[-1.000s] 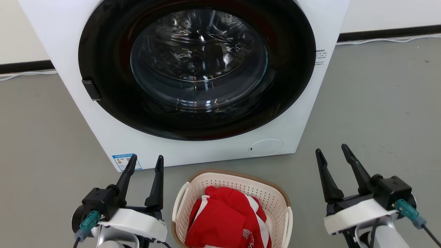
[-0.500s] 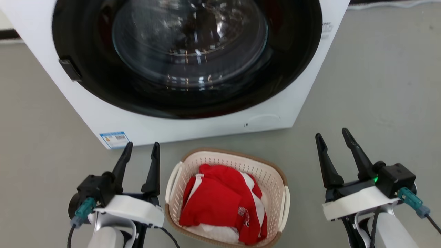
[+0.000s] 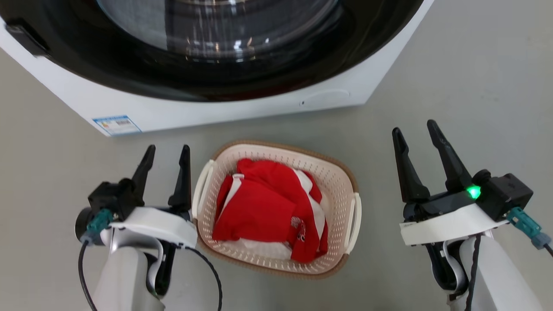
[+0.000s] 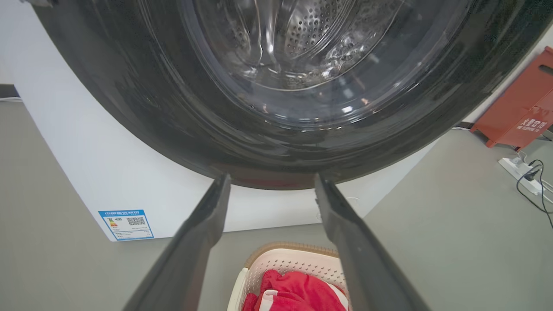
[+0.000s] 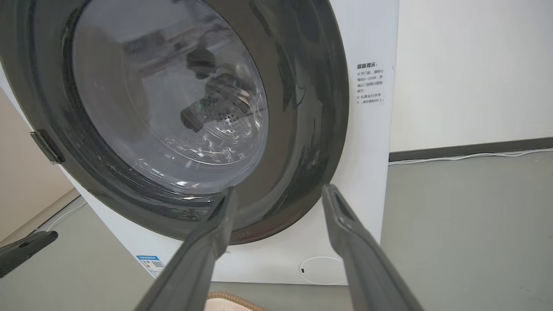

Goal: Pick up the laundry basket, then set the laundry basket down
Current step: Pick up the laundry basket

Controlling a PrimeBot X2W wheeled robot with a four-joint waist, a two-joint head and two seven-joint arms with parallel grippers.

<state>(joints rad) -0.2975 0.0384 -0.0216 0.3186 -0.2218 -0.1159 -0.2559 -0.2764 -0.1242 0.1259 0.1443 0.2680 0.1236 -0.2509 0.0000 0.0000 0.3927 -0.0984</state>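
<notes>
Tilting down, I now see the whole laundry basket (image 3: 332,178) between left gripper (image 3: 168,149) and right gripper (image 3: 414,128). Both gape wide; pickup pending.

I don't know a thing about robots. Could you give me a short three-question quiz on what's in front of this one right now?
1. True or false: the laundry basket is empty.
2. Where is the basket relative to the washing machine? A) on top of it; B) on the floor in front of it; C) inside its drum.
3. Fill in: the left gripper and the right gripper flank the basket, both with jaws ____.

Key: 1. False, a red garment lies in it. 2. B. 3. open.
</notes>
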